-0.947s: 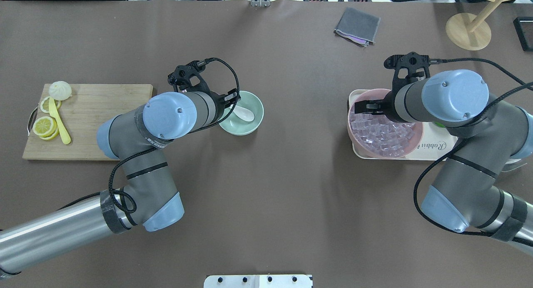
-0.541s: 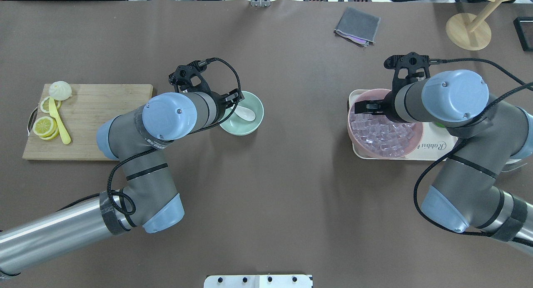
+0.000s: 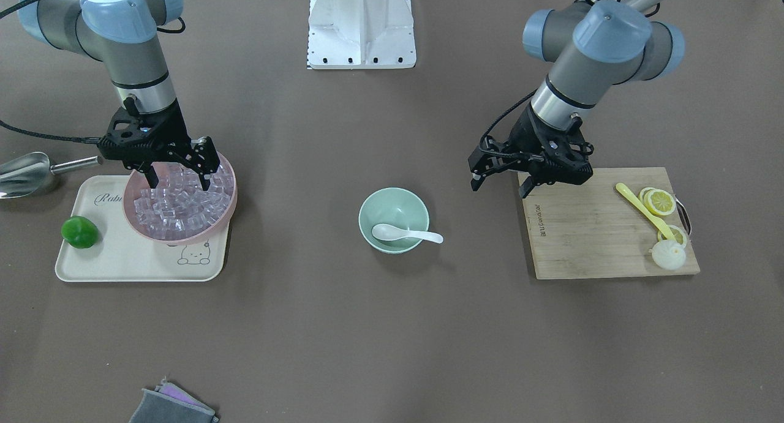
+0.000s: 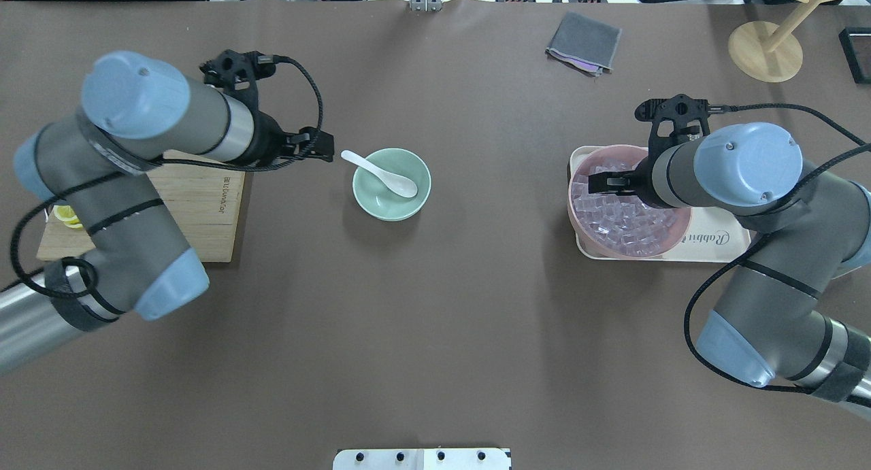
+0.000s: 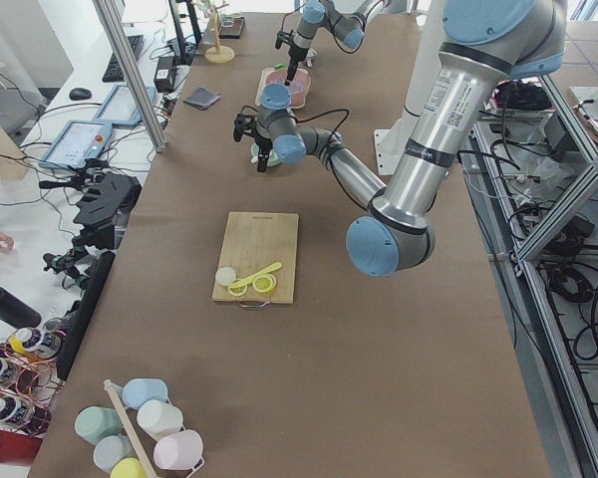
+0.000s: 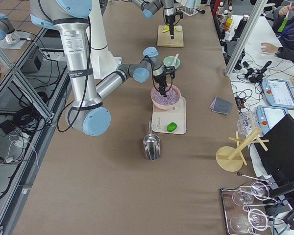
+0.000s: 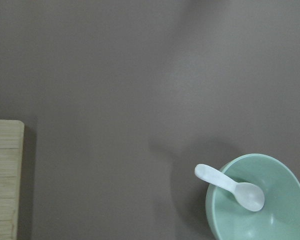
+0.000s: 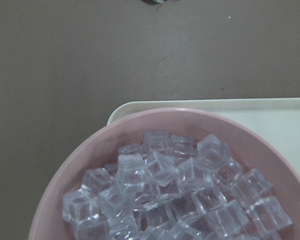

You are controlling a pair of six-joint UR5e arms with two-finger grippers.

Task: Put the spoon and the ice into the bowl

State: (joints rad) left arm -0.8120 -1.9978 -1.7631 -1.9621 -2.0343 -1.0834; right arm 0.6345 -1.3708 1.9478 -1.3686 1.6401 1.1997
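Observation:
The mint-green bowl (image 3: 405,204) stands mid-table and also shows in the overhead view (image 4: 401,208). The white spoon (image 3: 404,233) lies in it, scoop inside and handle over the rim; the left wrist view shows it too (image 7: 230,185). My left gripper (image 3: 499,184) is open and empty, hanging between the bowl and the cutting board; it also shows from overhead (image 4: 314,147). My right gripper (image 3: 179,177) is open over the clear ice cubes (image 3: 184,205) in the pink bowl (image 3: 228,212), fingertips a little above the ice surface. The right wrist view shows the ice (image 8: 175,190) close up.
The pink bowl sits on a cream tray (image 3: 122,261) with a green lime (image 3: 79,232). A metal scoop (image 3: 24,172) lies beside the tray. The wooden cutting board (image 3: 588,227) carries lemon slices, a yellow utensil (image 3: 643,210) and a bun. A grey cloth (image 4: 584,41) and a wooden stand (image 4: 765,48) are far back.
My left arm has pulled back to the left, away from the bowl, and the spoon stays in the bowl. My right gripper has barely shifted over the ice.

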